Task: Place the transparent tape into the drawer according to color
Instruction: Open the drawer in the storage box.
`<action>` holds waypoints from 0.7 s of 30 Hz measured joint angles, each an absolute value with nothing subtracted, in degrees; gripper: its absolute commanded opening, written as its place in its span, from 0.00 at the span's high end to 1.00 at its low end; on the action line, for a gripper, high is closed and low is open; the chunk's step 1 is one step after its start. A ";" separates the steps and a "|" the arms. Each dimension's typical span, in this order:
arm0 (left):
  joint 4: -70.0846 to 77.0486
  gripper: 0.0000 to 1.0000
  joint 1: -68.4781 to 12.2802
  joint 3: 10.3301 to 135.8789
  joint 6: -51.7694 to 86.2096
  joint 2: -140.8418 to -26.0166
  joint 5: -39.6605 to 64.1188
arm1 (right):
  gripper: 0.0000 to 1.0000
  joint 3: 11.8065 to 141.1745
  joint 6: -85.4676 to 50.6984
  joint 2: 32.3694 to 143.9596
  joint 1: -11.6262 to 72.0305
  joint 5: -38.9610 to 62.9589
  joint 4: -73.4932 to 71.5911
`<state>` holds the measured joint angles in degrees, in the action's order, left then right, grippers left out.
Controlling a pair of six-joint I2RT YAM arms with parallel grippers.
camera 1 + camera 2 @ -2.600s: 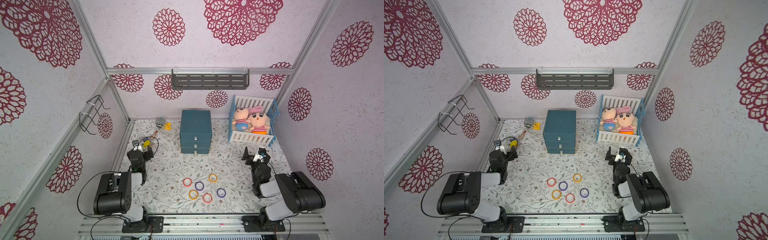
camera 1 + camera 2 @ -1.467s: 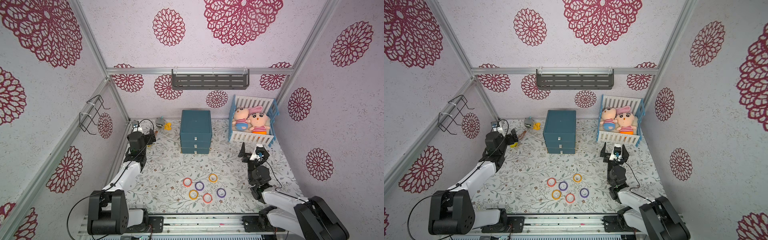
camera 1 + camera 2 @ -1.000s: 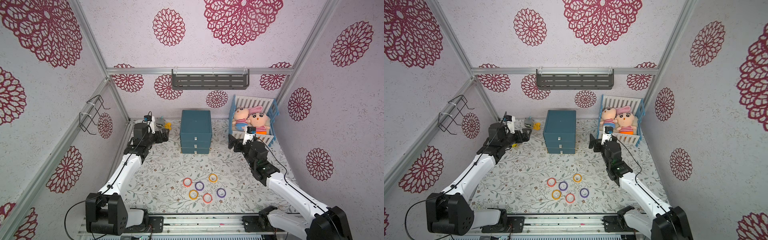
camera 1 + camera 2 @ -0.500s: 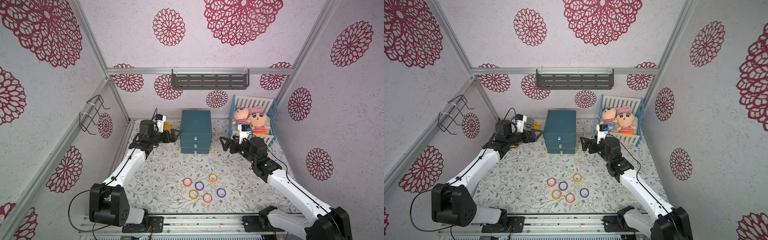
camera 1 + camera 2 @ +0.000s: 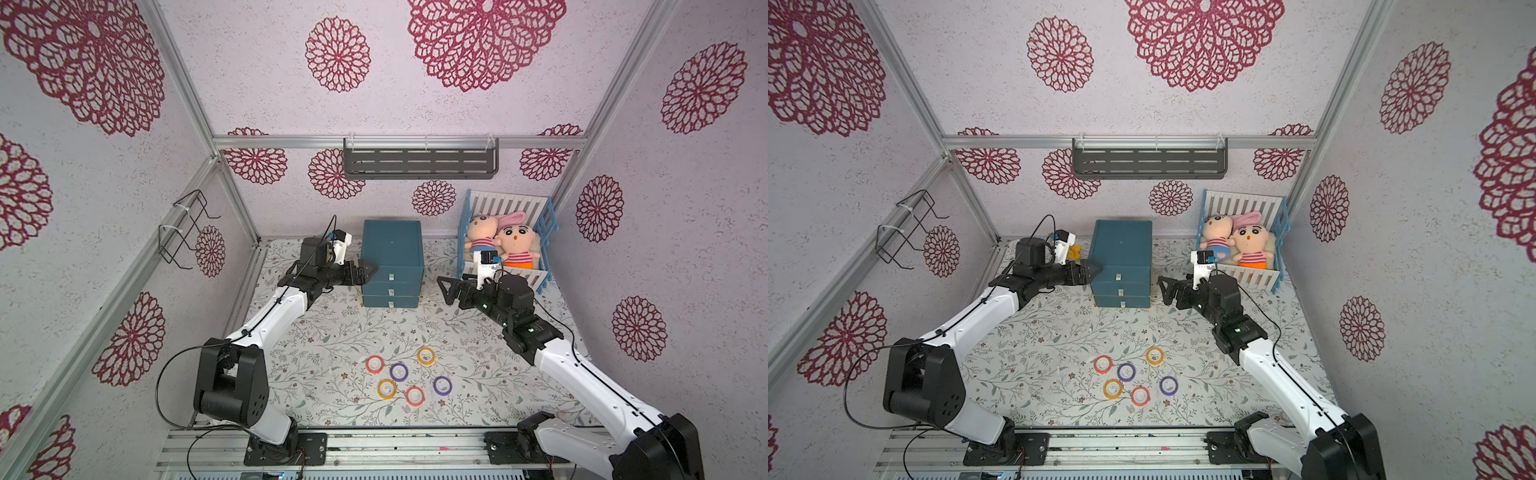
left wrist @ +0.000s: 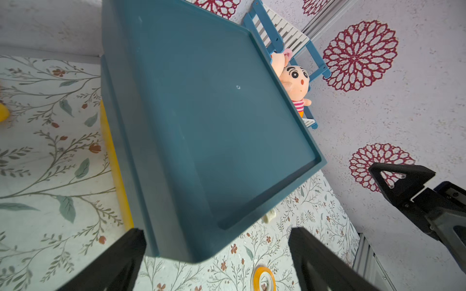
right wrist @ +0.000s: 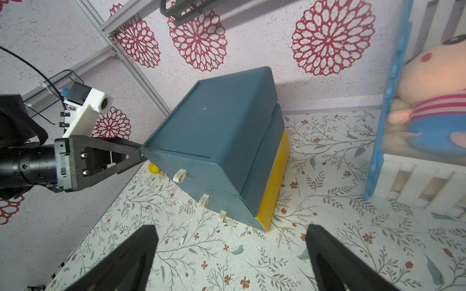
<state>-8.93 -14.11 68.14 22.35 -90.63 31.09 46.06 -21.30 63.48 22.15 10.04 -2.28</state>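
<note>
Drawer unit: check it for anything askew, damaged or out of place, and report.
Nothing stands out. The drawer unit stands square and upright, and all three drawers look shut. One thing to note: the left end effector, open, is right at its top front corner. I cannot tell whether they touch.

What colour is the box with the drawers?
Dark teal-blue drawer box, clearest in the right wrist view.

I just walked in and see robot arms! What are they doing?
Two robot arms reach toward the blue drawer box. The left arm holds open jaws at its top corner; the right arm, jaws open too, is beside it. The drawers look shut. Six tape rings lie on the mat, none picked up.
</note>
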 measured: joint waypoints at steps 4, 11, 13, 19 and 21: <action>-8.60 0.03 -15.66 69.58 22.72 -91.72 31.05 | 0.01 45.71 -21.67 63.51 22.15 10.37 -2.37; -8.51 0.03 -19.38 70.13 23.64 -91.90 31.20 | 0.01 45.65 -22.17 63.83 22.15 10.79 -2.46; -8.51 0.03 -20.47 70.15 23.73 -91.90 31.35 | 0.01 45.65 -22.48 64.36 22.15 11.31 -2.61; -10.68 0.03 -21.43 70.15 23.05 -90.41 29.82 | 0.01 45.82 -24.51 66.35 22.61 13.96 -2.76; -12.05 0.03 -21.41 70.15 22.52 -88.44 28.29 | 0.01 46.15 -25.47 66.35 23.05 14.17 -2.26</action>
